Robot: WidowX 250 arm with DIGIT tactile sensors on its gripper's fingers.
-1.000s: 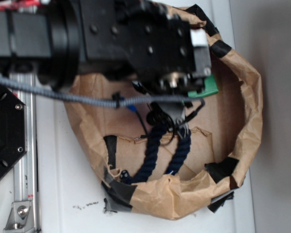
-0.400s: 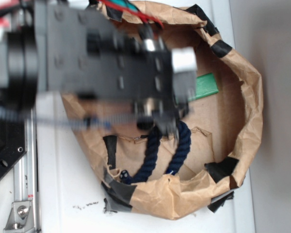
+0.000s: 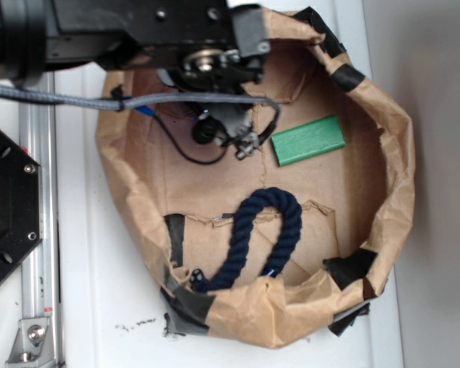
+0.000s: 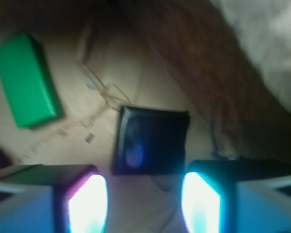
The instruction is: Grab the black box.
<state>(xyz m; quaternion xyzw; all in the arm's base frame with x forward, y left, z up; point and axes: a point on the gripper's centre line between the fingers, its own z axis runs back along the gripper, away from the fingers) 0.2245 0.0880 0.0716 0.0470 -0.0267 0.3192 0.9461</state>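
One brown paper nest (image 3: 399, 153) holds one navy rope (image 3: 272, 230), one green block (image 3: 308, 140) and one black box (image 4: 150, 140). The box lies flat near the paper wall, just ahead of the released gripper (image 4: 144, 201), whose jaws could snag that wall or slip off the glossy edges.
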